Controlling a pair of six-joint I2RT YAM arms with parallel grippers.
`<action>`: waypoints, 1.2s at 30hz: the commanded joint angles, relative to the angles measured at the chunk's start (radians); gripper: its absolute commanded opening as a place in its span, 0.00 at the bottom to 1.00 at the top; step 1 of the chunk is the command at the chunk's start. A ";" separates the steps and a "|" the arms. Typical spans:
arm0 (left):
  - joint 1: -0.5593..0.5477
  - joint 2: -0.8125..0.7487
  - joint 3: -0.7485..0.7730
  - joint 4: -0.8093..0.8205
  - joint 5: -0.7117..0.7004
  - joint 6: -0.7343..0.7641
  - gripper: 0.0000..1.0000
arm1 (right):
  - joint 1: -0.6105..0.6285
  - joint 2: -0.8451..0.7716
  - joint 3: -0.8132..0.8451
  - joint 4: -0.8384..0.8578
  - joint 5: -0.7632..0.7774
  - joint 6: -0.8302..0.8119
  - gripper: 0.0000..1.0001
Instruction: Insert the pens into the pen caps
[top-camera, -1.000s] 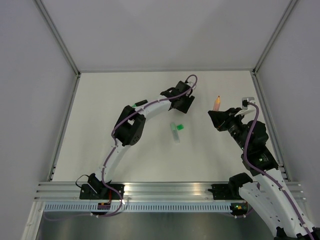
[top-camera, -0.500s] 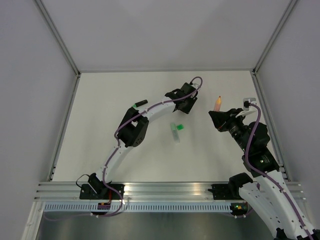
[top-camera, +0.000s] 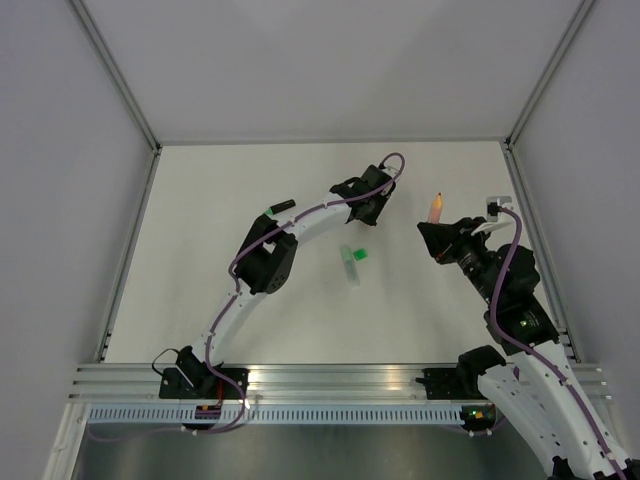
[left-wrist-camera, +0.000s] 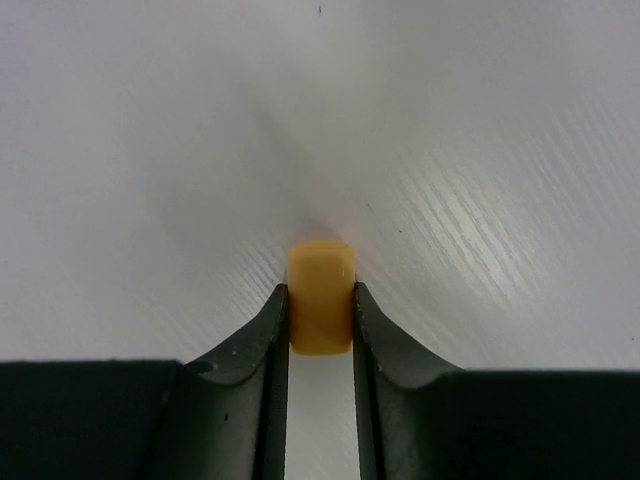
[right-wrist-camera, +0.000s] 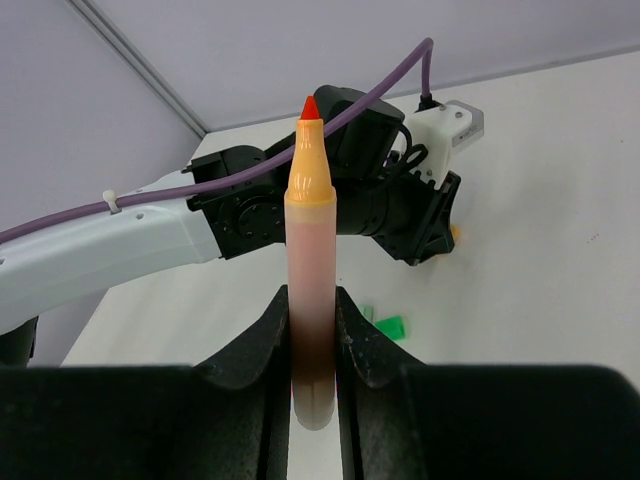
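orange cap (left-wrist-camera: 321, 268): clamped in the left gripper (left-wrist-camera: 320, 292), far centre of the bench (top-camera: 200, 260). change: left arm has shifted slightly to the right, then settled. orange pen (right-wrist-camera: 309, 220): pinched in the right gripper (right-wrist-camera: 311, 300) near the right edge, tip up, barely moved. judgement: both halves in hand, mating not begun. pale green pen (top-camera: 350, 267) and green cap (top-camera: 361, 253) lie mid-bench.

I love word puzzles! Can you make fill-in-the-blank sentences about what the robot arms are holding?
The right gripper holds a pen whose barrel is ___.
The orange cap is pinched by the ___ gripper.
The pale pen lies on the table beside a ___ cap.
Missing words: orange; left; green.
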 joint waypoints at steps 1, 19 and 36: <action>0.001 -0.038 -0.006 -0.059 -0.020 -0.040 0.02 | 0.001 0.003 -0.005 0.031 -0.009 -0.007 0.00; 0.020 -0.957 -0.719 0.390 0.335 -0.411 0.02 | 0.034 0.172 -0.067 0.364 -0.435 0.045 0.00; 0.018 -1.400 -1.058 0.541 0.212 -0.515 0.02 | 0.530 0.365 0.071 0.349 0.062 -0.092 0.00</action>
